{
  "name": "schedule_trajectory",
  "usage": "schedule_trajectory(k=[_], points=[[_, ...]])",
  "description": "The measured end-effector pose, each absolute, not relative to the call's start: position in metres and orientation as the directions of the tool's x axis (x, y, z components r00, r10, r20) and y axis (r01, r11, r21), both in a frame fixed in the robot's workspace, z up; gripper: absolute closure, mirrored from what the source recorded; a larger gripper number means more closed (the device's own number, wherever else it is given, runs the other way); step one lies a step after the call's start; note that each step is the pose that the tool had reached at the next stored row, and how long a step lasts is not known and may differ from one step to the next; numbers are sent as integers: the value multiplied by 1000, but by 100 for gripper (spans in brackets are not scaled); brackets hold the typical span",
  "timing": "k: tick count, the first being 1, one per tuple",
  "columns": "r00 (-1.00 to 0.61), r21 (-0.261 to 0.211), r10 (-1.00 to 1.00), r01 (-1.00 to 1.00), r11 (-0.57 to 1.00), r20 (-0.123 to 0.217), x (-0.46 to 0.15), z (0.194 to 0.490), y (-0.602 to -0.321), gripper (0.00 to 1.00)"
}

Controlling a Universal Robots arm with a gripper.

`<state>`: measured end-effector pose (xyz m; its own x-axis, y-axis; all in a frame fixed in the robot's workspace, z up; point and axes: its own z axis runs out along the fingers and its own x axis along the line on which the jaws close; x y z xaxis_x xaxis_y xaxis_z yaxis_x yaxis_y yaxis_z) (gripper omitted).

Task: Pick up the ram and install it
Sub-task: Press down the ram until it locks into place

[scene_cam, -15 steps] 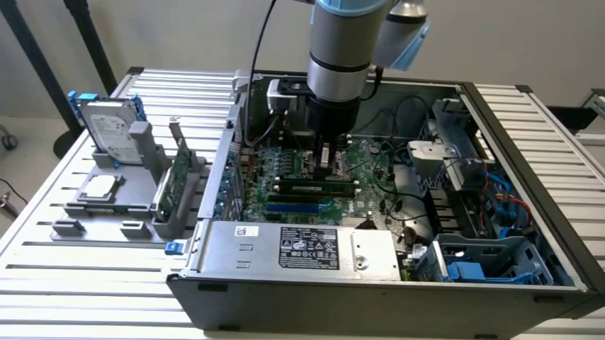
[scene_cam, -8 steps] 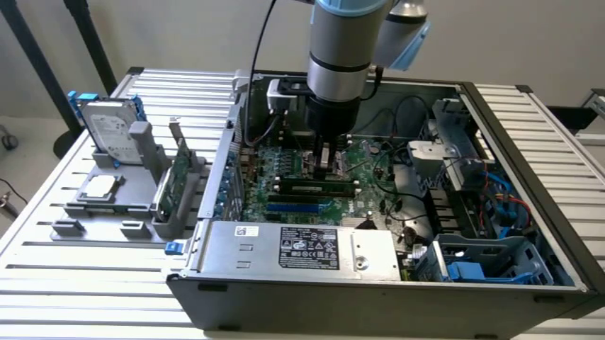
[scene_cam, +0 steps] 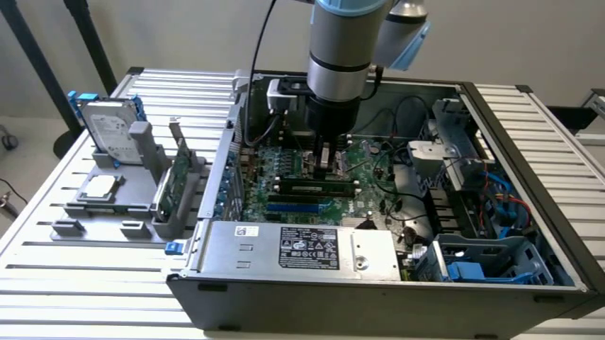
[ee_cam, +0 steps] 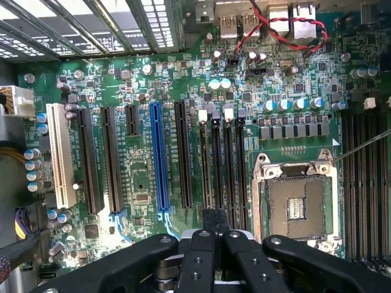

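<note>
The ram (scene_cam: 312, 188), a long dark stick with black chips, stands on edge in a memory slot on the green motherboard (scene_cam: 283, 166) inside the open computer case. My gripper (scene_cam: 328, 170) hangs straight down from the arm just above the stick's middle. In the wrist view the two black fingers (ee_cam: 201, 256) meet at their tips, so the gripper (ee_cam: 214, 215) is shut with nothing showing between them. The tips sit over the row of black memory slots (ee_cam: 223, 165). I cannot tell whether they touch the ram.
On the exterior view's left, a grey holder (scene_cam: 142, 152) carries a hard drive (scene_cam: 109, 131), a silver processor (scene_cam: 99, 186) and a green expansion card (scene_cam: 175, 188). The power supply (scene_cam: 302, 248) lies in front and a drive cage (scene_cam: 472, 156) to the right. The processor socket (ee_cam: 296, 198) is bare.
</note>
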<state>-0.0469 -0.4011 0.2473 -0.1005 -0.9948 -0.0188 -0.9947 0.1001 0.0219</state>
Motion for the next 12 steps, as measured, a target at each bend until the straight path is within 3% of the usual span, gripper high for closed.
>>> schedule_trajectory(k=[12], points=[[-91,19,-996,-996,90,-19,-48,240,-401,89]])
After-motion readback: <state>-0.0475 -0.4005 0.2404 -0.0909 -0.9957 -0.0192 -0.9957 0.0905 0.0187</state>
